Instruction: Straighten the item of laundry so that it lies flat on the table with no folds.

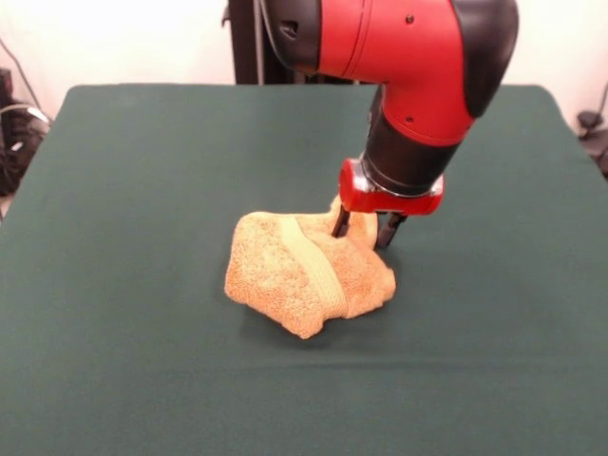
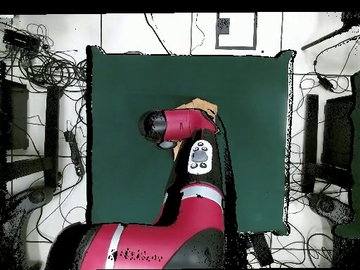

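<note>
We see the towel (image 1: pixel 306 274) bunched in a rumpled heap near the middle of the green table (image 1: pixel 133 190), its paler woven band (image 1: pixel 318 266) running over the top and down the near side. The red and black arm (image 1: pixel 418 76) comes down at the heap's far right edge (the gripper (image 1: pixel 365 228) with its two dark fingers (image 1: pixel 340 223) parted), the tips at the cloth.

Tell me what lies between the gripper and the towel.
Nothing. In the front view the gripper is already down at the far right edge of the crumpled orange-tan towel, one finger against the cloth. The overhead view hides this under the arm.
</note>
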`<state>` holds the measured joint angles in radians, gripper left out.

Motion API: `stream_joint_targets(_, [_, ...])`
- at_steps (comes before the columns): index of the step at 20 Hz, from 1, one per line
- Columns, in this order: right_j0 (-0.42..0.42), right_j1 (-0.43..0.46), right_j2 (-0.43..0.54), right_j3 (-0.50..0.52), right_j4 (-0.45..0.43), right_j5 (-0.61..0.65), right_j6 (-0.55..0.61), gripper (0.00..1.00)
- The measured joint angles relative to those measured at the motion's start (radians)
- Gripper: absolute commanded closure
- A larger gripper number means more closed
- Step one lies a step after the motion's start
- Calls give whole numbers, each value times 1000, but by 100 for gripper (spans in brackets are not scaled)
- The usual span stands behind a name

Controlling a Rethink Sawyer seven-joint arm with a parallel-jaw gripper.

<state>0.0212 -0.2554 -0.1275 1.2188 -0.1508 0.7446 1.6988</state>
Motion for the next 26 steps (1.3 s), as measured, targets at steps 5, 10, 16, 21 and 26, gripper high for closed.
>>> stream_joint_targets(5, [0,0,0,0,0,0,0,0])
stream_joint_targets(10, [0,0,0,0,0,1,0,0])
stream_joint_targets(16, [-5,-1,-5,-1,-2,0,0,100])
stream_joint_targets(21, [-16,-3,-9,-1,6,0,0,100])
stream_joint_targets(26, [-16,-3,-9,-1,5,0,0,100])
